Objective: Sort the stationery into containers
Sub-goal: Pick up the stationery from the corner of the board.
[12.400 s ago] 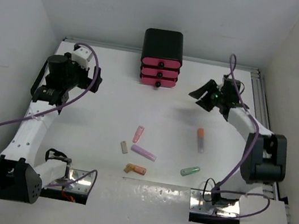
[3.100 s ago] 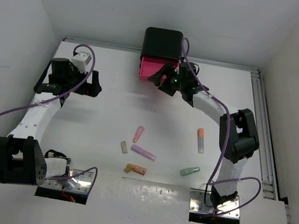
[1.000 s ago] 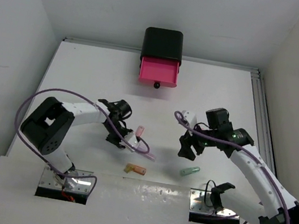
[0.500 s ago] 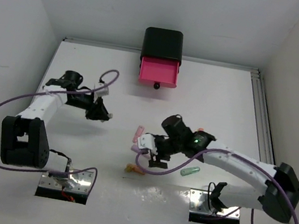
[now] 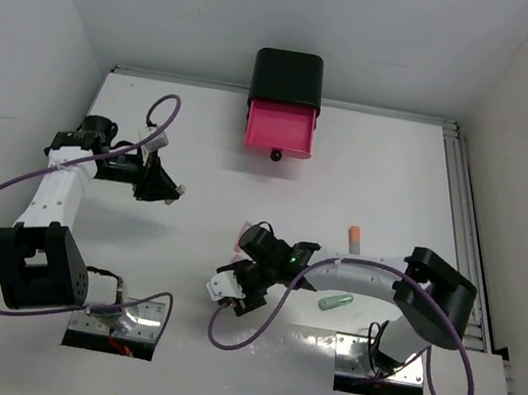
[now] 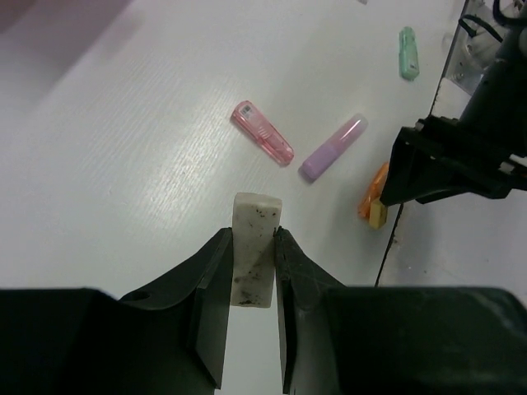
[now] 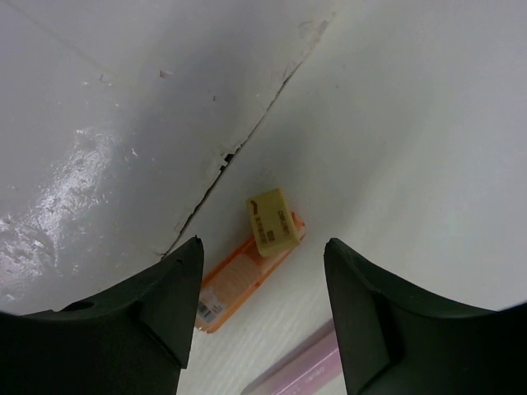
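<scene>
My left gripper (image 6: pixel 254 232) is shut on a speckled beige stick (image 6: pixel 254 255) and holds it above the table at the left (image 5: pixel 164 187). My right gripper (image 7: pixel 263 243) is open, and its fingers straddle an orange stick (image 7: pixel 239 284) with a yellowish eraser block (image 7: pixel 273 220) on its end, near the front edge (image 5: pixel 232 290). In the left wrist view a pink stick (image 6: pixel 263 143), a purple stick (image 6: pixel 332 147) and a green stick (image 6: pixel 408 53) lie loose. An orange-white stick (image 5: pixel 353 239) lies to the right. The black box (image 5: pixel 288 78) has one pink drawer (image 5: pixel 280 127) pulled open.
A seam in the table surface (image 7: pixel 247 136) runs just beside the orange stick. Purple cables (image 5: pixel 1 194) loop from both arms over the table. White walls close in the left, back and right sides, with a metal rail (image 5: pixel 463 221) along the right edge.
My left gripper has lifted the beige stick from the middle of the table and carried it left. My right gripper has moved left from near the green stick to the orange stick.
</scene>
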You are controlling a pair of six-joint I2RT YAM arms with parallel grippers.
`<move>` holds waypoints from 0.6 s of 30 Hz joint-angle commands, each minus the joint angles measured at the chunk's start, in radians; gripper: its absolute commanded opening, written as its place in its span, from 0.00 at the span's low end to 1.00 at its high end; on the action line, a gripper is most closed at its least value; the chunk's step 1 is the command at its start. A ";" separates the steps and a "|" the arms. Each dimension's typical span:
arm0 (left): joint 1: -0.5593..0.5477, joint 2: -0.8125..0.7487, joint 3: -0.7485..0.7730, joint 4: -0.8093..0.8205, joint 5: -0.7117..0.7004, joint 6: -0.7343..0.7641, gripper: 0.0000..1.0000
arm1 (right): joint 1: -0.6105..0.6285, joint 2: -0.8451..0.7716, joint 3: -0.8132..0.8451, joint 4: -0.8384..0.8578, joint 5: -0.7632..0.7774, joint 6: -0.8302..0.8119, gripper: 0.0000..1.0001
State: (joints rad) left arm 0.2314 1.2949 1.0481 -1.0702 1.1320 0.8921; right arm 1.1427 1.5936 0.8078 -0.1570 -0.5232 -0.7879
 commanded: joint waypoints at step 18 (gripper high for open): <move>0.111 0.063 0.035 -0.247 0.081 0.301 0.00 | 0.031 0.183 0.142 -0.024 -0.032 -0.120 0.47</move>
State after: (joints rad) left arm 0.3267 1.3548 1.0496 -1.2736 1.1568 1.1133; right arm 1.1675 1.7760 0.9314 -0.1562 -0.5240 -0.8669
